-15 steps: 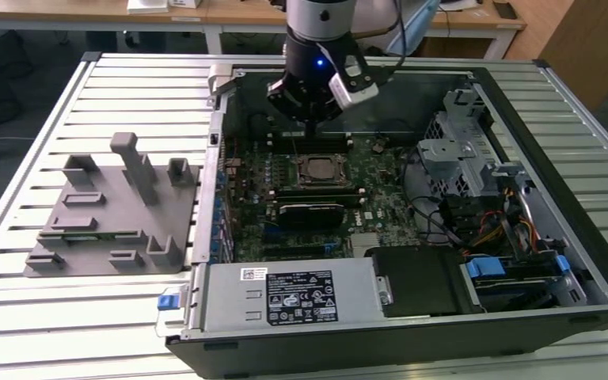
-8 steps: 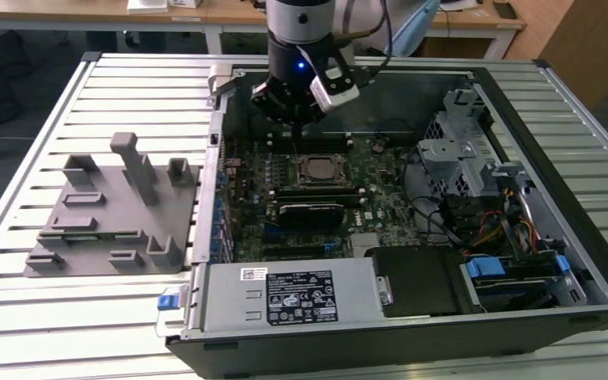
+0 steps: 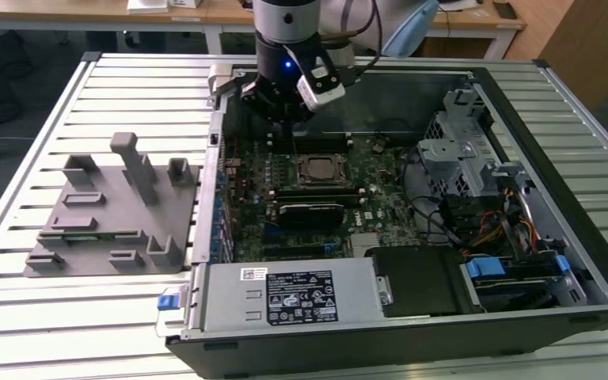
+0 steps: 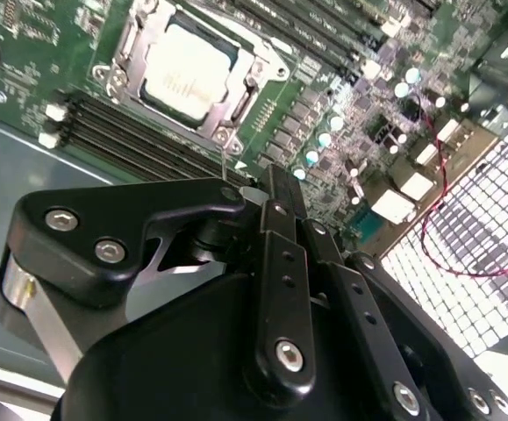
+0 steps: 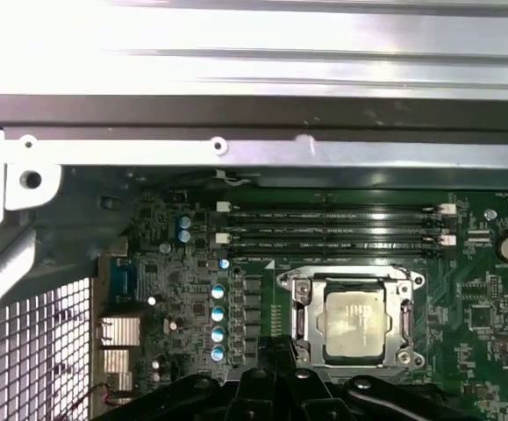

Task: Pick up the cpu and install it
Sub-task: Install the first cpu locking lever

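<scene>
No print can be read. In the exterior view a black sticker (image 3: 302,295) and a small white sticker (image 3: 253,274) just beside it sit on the grey power supply box (image 3: 283,297); their marks are too small to make out. In the second wrist view faint engraving on the cpu (image 4: 186,74) cannot be read either.

Open space above seated cpu (image 5: 352,316)
</scene>
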Controlling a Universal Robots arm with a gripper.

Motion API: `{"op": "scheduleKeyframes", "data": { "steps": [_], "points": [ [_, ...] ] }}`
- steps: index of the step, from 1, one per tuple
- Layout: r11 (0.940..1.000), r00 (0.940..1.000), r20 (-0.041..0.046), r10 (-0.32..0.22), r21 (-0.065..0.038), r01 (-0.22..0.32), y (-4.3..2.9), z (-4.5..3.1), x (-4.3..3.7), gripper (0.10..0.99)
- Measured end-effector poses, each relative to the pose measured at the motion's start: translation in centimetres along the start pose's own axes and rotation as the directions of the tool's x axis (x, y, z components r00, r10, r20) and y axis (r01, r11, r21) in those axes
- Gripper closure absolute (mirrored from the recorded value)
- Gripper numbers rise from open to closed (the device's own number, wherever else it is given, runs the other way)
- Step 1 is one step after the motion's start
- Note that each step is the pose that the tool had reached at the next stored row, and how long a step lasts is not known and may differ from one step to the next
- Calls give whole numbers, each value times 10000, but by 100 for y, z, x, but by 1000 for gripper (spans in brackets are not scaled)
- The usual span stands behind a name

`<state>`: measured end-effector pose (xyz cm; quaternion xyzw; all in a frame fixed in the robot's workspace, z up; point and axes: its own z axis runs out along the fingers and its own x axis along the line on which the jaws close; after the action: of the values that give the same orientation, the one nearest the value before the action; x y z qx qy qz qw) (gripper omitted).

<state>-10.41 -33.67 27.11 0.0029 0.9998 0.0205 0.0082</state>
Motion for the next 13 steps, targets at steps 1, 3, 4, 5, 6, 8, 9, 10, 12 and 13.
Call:
{"op": "scheduleKeyframes", "data": {
  "steps": [1,3,4,5,6,8,9,10,12,13],
  "points": [
    [10000,10000,0,-1,0,1,12,8,10,980],
    [10000,10000,0,-2,0,2,39,27,20,980],
    [10000,10000,1,-1,-1,1,55,37,22,980],
    [10000,10000,0,0,0,0,73,48,25,980],
    [10000,10000,1,0,-1,0,89,58,28,980],
    [10000,10000,0,-1,0,1,123,78,35,980],
    [10000,10000,0,-1,0,1,141,88,37,980],
    [10000,10000,0,-2,0,2,159,97,40,980],
    [10000,10000,2,-1,-2,1,190,113,43,980],
    [10000,10000,1,0,-1,0,197,116,43,980]
  ]
}}
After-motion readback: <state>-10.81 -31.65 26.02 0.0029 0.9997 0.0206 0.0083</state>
